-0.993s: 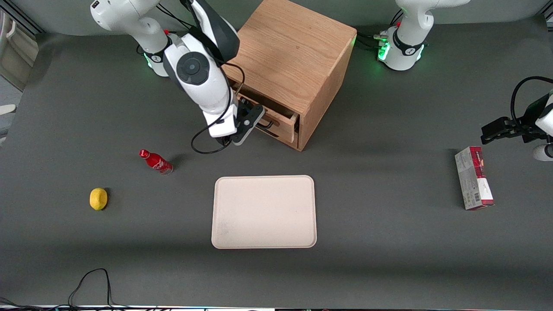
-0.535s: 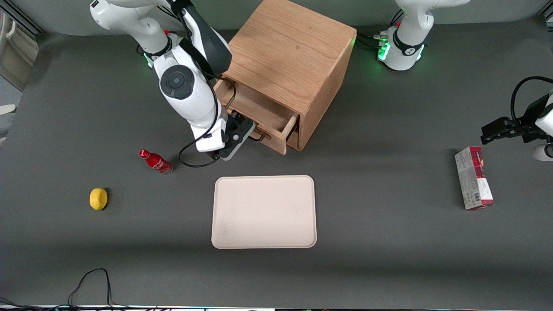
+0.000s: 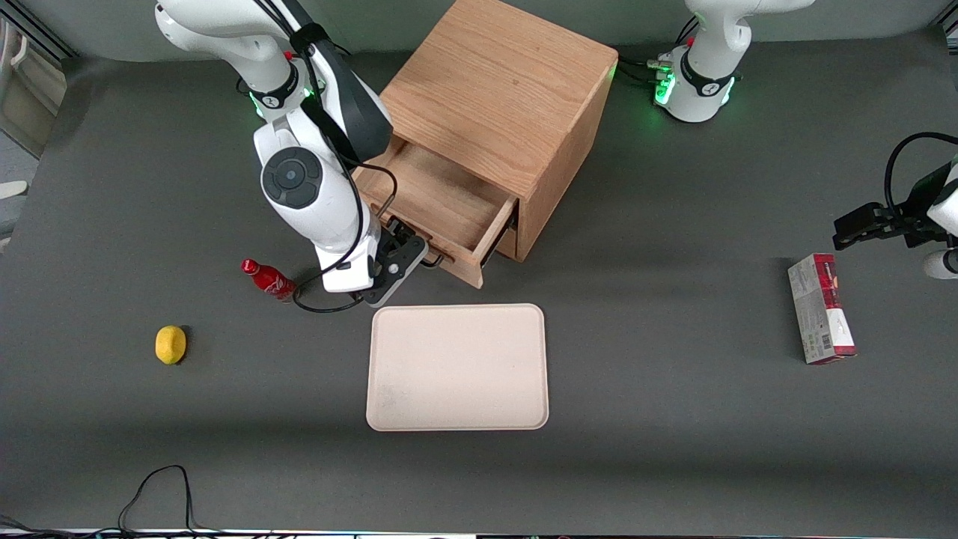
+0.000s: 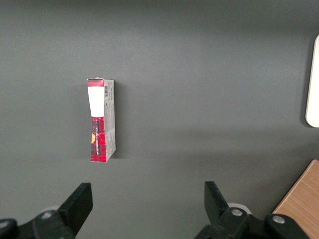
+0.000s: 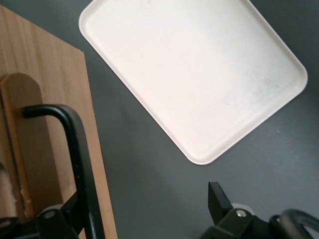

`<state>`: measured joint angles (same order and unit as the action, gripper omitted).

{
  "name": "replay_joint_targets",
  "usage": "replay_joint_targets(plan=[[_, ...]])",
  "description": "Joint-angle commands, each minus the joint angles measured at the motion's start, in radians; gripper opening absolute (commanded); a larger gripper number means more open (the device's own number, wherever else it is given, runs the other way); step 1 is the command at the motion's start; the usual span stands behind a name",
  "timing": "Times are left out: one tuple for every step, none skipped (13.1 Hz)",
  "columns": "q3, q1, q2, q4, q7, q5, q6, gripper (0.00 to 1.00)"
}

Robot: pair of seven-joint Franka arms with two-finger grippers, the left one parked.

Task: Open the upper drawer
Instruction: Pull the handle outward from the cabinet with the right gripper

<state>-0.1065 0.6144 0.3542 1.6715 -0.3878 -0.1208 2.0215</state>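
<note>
The upper drawer (image 3: 441,201) of the oak cabinet (image 3: 501,97) stands pulled well out, and its shallow wooden tray is bare inside. Its dark bar handle (image 3: 432,260) is on the front nearest the front camera. My right gripper (image 3: 408,256) sits at that handle, well above the table. In the right wrist view the gripper (image 5: 147,209) is open, its fingers wide apart. The handle (image 5: 76,149) runs against the inner face of one finger (image 5: 75,211), in front of the wood-grain drawer front (image 5: 47,84). The other finger (image 5: 217,196) hangs over bare table.
A cream tray (image 3: 456,367) lies flat just nearer the front camera than the drawer, also seen as the tray (image 5: 194,74). A red bottle (image 3: 269,279) and a lemon (image 3: 170,344) lie toward the working arm's end. A red-and-white box (image 3: 821,318) lies toward the parked arm's end.
The upper drawer has slid much farther out of the cabinet. My gripper has moved with its handle toward the front camera and the cream tray.
</note>
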Motion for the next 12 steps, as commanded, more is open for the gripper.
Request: replay_joint_targets(plan=[[0.001,-0.022,0.029,-0.058,-0.054,0.023,-0.04,1.0],[0.001,-0.04,0.034,-0.067,-0.066,0.023,-0.043,1.0],[0.001,-0.057,0.038,-0.072,-0.074,0.021,-0.052,1.0],[0.001,-0.065,0.043,-0.082,-0.088,0.023,-0.055,1.0],[0.001,-0.076,0.055,-0.104,-0.098,0.023,-0.07,1.0],[0.001,-0.087,0.066,-0.128,-0.1,0.023,-0.089,1.0],[0.001,-0.096,0.08,-0.15,-0.111,0.023,-0.099,1.0],[0.001,-0.103,0.089,-0.171,-0.12,0.023,-0.109,1.0],[0.001,-0.117,0.101,-0.182,-0.121,0.021,-0.113,1.0],[0.001,-0.126,0.106,-0.197,-0.121,0.021,-0.115,1.0],[0.001,-0.131,0.111,-0.2,-0.121,0.023,-0.115,1.0],[0.001,-0.131,0.115,-0.205,-0.121,0.023,-0.115,1.0]])
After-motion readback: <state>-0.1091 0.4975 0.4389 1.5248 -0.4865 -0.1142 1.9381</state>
